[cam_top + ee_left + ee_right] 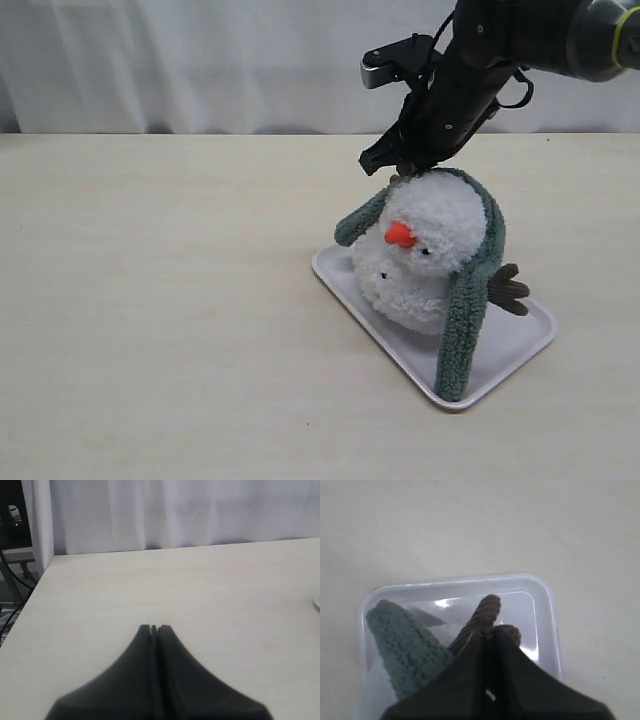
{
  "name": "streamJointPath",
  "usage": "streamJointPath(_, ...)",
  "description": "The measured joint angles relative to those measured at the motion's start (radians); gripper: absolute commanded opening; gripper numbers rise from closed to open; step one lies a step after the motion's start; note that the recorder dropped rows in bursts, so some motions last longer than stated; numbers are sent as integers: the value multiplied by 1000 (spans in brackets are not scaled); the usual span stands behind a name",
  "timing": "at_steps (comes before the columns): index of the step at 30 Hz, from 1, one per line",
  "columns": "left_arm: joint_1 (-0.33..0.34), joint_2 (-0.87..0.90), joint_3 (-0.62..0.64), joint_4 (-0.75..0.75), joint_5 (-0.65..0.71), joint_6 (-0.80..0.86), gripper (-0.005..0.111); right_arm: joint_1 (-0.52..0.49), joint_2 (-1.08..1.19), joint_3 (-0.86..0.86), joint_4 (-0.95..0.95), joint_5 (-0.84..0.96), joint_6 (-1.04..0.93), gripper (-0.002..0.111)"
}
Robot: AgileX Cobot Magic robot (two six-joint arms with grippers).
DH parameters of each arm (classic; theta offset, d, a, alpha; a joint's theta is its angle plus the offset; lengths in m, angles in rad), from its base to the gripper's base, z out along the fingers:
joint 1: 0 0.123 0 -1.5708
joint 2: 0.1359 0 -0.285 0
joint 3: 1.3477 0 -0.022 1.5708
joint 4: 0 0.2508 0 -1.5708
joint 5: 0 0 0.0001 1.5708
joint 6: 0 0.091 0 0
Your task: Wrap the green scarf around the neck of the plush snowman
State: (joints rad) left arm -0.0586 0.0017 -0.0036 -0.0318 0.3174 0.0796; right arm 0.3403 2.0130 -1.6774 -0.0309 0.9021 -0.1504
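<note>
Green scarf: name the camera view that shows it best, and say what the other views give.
The exterior view. There the green scarf drapes over the plush snowman's head, both ends hanging down toward the white tray. The right wrist view catches only one rounded end lying in the tray. The left wrist view shows none of it.

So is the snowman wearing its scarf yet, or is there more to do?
Partly. The green scarf is draped over the top of the plush snowman, both ends hanging to the white tray, so it sits on the head, not the neck. The right tool is shut just above the head; whether it pinches the scarf is unclear. Left: settling it into the neck crease and wrapping.
</note>
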Motion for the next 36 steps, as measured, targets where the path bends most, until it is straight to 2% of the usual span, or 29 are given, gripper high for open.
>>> streamJointPath(11,0,0,0,0,0,0,0,0,-25,-45,180,126,-134,4)
streamJointPath(17,0,0,0,0,0,0,0,0,-25,-45,126,175,-128,4)
streamJointPath(24,0,0,0,0,0,0,0,0,25,-45,116,179,-119,4)
streamJointPath(36,0,0,0,0,0,0,0,0,93,-51,287,175,-242,5)
